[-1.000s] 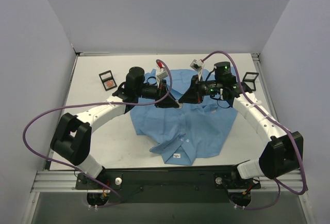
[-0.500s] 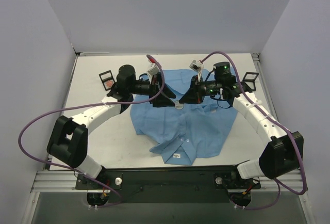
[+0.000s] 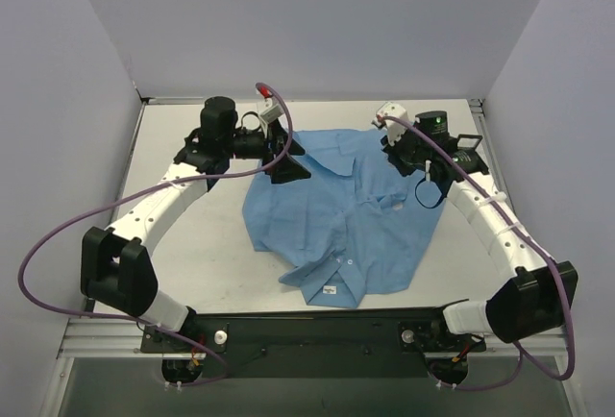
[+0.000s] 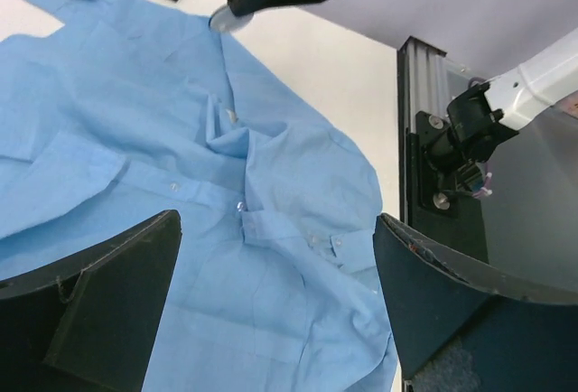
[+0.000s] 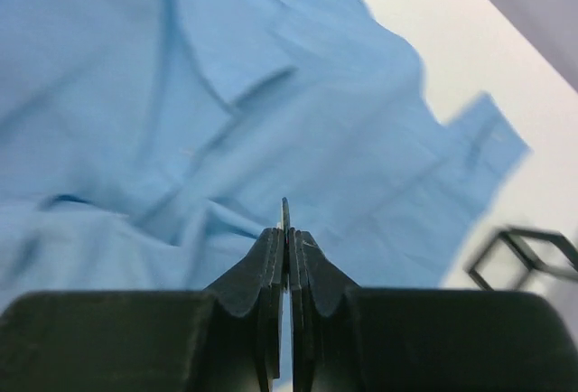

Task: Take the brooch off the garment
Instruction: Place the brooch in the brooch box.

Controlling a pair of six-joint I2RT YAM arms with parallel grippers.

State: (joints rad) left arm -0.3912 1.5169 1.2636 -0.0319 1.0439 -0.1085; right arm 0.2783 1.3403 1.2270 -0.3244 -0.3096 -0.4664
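The garment (image 3: 336, 215), a light blue shirt, lies spread across the table with its collar toward the near edge. My right gripper (image 5: 285, 229) is shut on the brooch (image 5: 284, 210), a thin disc seen edge-on sticking out from between the fingertips. It hangs above the garment (image 5: 181, 94), clear of the cloth. In the left wrist view the brooch (image 4: 220, 20) shows as a pale disc under the right gripper, over the shirt's far edge. My left gripper (image 3: 286, 162) is wide open above the shirt's left side, with only cloth (image 4: 135, 103) below its jaws.
A black rectangular frame (image 3: 471, 140) stands at the right, close to the right wrist; it also shows as the frame (image 5: 524, 252) beyond the shirt's sleeve. The shirt's white neck label (image 3: 330, 290) lies near the front. The metal rail (image 4: 433, 139) runs along the near edge.
The left gripper has opened and drawn back to the left, off the shirt's middle. The right gripper has pulled away to the right, still shut. The shirt lies as before.
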